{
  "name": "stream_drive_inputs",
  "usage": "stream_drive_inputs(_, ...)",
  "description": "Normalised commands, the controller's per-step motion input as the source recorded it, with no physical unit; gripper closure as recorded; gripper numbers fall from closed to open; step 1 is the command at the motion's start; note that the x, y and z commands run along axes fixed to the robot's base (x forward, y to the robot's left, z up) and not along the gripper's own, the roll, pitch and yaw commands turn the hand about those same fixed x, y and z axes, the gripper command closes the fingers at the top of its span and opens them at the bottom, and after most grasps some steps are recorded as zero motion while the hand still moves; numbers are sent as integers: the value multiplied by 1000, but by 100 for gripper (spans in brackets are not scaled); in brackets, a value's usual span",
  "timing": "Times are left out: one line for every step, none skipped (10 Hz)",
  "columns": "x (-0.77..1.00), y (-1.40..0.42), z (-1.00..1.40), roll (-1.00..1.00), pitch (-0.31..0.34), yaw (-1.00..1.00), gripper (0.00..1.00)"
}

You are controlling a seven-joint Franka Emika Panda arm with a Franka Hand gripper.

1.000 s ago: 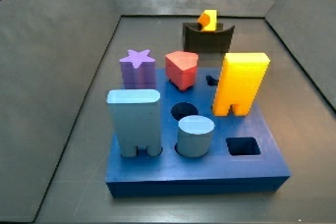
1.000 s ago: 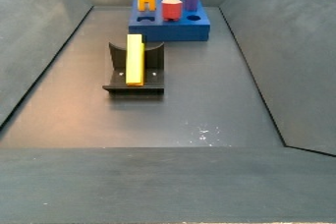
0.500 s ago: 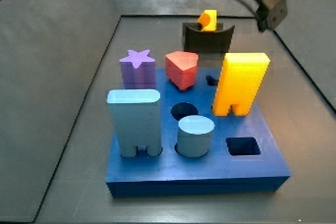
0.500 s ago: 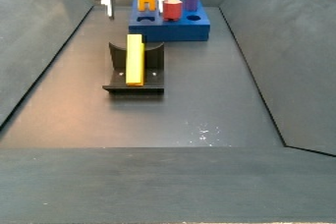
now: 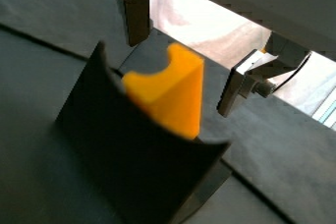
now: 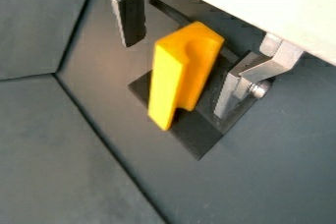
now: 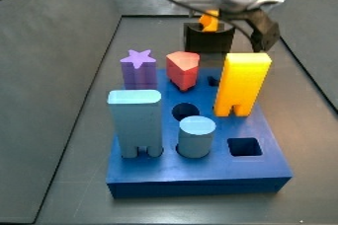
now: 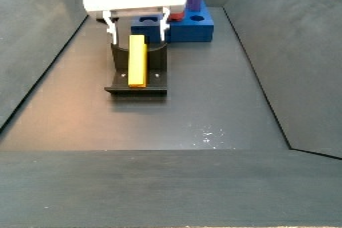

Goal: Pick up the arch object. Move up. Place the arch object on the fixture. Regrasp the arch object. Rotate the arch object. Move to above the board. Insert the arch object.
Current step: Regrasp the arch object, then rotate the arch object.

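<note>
This is looking like a robotics lab test cell rather than any home or shop. A bare dark grey floor (image 8: 201,112) is sitting inside sloping grey walls (image 8: 267,42), forming a closed trough with nothing domestic in it. A white robot arm is reaching in, its gripper (image 8: 135,27) hanging over the fixture (image 8: 139,80), a dark bracket bolted down as rig hardware, with the arch object (image 8: 136,58) lying on it. Beyond it the board (image 7: 199,160) is carrying bright test shapes: a purple star block (image 7: 137,66), a blue cylinder (image 7: 196,135), a big yellow block (image 7: 243,83).
</note>
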Motion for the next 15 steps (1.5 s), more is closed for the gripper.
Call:
stream_drive_inputs(79,17,-668,76,-52,-2,0)
stream_drive_inputs(74,10,-480,70,-50,-3,0)
stream_drive_inputs(69,12,-346,65,-49,-3,0)
stream_drive_inputs(60,11,-212,63,-48,1,0)
stream_drive_inputs(7,1,-167,58,-39,-4,0)
stream_drive_inputs(0,0,0,0,0,0,100)
stream_drive_inputs(-1000,107,947,0,0,0,100)
stream_drive_inputs(-1000,106,949,-11,-11,2,100)
stream_drive_inputs(-1000,105,943,-62,-49,17,100)
stream_drive_inputs(-1000,100,936,-69,-54,19,100)
stream_drive_inputs(-1000,90,914,-79,-60,14,100)
stream_drive_inputs(-1000,79,887,-87,-64,5,100)
stream_drive_inputs(-1000,74,860,-93,-61,-4,100)
stream_drive_inputs(-1000,71,844,-96,-60,-11,100)
stream_drive_inputs(-1000,63,799,-102,-53,-32,100)
